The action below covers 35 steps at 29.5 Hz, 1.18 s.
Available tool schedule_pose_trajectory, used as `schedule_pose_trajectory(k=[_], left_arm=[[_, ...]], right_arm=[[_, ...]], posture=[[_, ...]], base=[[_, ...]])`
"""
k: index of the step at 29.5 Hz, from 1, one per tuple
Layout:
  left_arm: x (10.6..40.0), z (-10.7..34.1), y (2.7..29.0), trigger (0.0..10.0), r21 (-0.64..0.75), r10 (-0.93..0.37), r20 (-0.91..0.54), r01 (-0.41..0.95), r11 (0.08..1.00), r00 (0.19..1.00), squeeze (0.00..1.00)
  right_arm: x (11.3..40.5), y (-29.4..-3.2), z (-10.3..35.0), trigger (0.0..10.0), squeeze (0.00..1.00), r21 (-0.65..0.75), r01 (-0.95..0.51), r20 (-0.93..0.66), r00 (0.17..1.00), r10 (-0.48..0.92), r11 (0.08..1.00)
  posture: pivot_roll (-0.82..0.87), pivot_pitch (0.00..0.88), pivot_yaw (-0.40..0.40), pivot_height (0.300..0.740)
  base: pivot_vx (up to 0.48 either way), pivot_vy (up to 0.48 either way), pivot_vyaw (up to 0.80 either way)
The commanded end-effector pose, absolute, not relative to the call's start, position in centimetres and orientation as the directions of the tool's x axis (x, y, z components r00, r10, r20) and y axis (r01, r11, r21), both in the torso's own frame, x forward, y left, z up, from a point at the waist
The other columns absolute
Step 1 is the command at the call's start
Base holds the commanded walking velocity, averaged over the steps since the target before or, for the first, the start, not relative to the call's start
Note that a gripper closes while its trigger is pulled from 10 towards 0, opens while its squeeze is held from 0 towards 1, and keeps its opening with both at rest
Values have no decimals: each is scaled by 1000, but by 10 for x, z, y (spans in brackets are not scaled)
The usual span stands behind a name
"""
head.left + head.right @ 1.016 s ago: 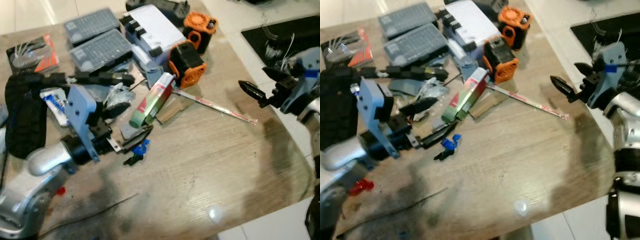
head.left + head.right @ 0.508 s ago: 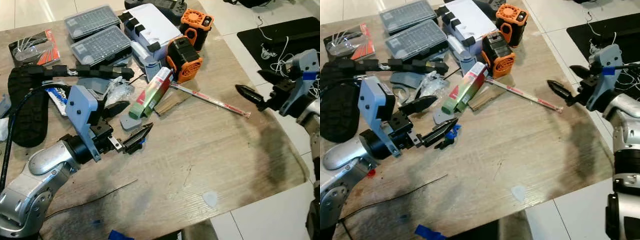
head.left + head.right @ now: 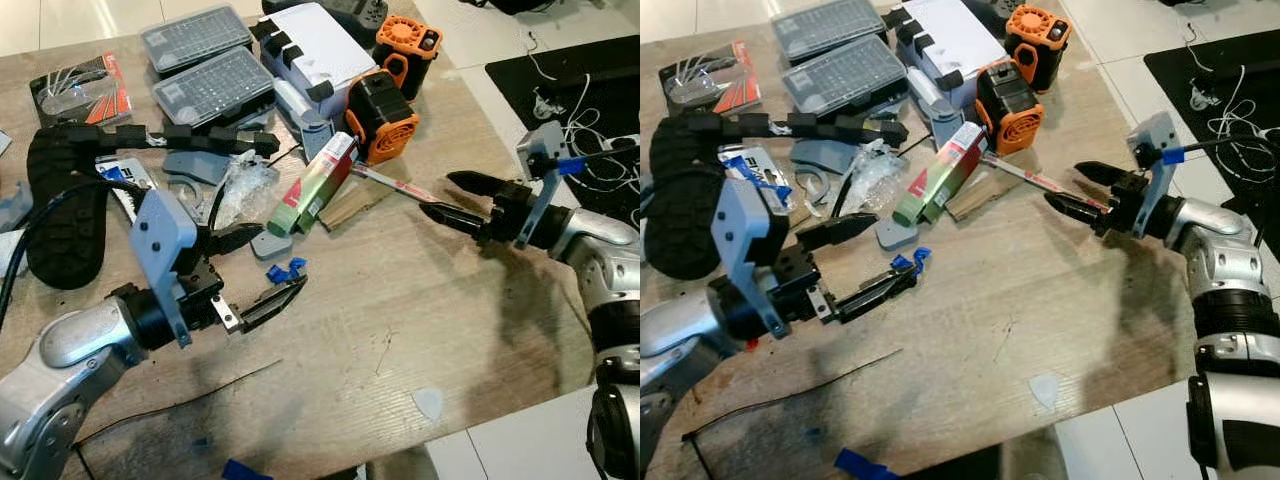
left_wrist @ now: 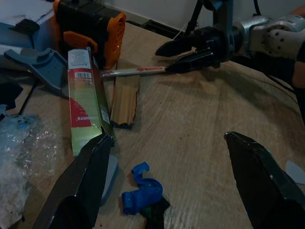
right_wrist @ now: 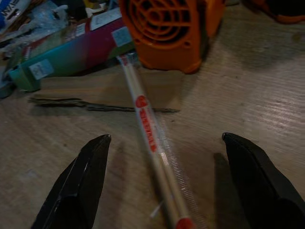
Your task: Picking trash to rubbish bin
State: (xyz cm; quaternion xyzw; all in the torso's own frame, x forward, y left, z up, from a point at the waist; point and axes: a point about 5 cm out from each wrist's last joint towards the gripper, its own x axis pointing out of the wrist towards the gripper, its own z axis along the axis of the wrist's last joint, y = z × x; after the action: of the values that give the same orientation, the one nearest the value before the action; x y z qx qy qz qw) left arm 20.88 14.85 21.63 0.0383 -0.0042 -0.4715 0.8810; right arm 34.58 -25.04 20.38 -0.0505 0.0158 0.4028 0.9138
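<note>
Chopstick packet (image 3: 398,187): a long thin plastic sleeve, white with red print, lying flat on the worktop (image 3: 400,330) right of the middle of the frame; its far end touches the orange fan (image 3: 380,115), its near end lies between the fingers of the right hand (image 3: 462,199).
Change: half a second ago the right hand was well apart from the packet, near the right edge; now it is over the packet's near end, fingers apart on both sides.
Meaning: I judge the grasp is almost ready; closing is not yet done.
Left hand (image 3: 258,272): fingers apart, low over the worktop at lower left, just beside a blue scrap (image 3: 284,270).
Look: light, narrow, probably easy to pinch.
</note>
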Motion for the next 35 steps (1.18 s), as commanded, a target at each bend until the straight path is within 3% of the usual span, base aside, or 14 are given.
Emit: schedule_pose_trajectory(k=[1,5,12,15,16,27,35], left_arm=[[202,219,151,10000,81,-843,-58,844,529,534,0],[200,222,152,10000,87,-846,-64,848,524,529,0],[196,227,150,10000,88,-854,-65,855,510,516,0],[196,228,149,10000,87,-854,-66,856,510,515,0],[196,228,149,10000,85,-855,-66,857,509,515,0],[195,226,147,10000,73,-858,-59,859,506,510,0],[202,223,142,10000,71,-858,-28,857,511,513,0]], right_arm=[[345,-253,200,10000,0,-80,-735,-87,678,730,674],[346,-251,199,10000,0,-87,-741,-100,671,734,666],[346,-242,178,10000,0,-169,-799,-305,600,740,577],[347,-241,177,10000,0,-173,-799,-315,599,736,577],[347,-242,176,0,0,-179,-797,-332,601,727,577],[345,-242,173,0,0,-153,-824,-408,555,725,545],[351,-235,196,0,0,-82,-834,-257,547,797,546]], posture=[[69,353,16,740],[76,358,22,740],[86,378,27,740],[87,378,27,740],[87,379,27,740],[66,366,12,740],[35,323,-14,740]], base=[[0,0,0],[0,0,0],[0,0,0],[0,0,0],[0,0,0],[0,0,0],[0,0,0]])
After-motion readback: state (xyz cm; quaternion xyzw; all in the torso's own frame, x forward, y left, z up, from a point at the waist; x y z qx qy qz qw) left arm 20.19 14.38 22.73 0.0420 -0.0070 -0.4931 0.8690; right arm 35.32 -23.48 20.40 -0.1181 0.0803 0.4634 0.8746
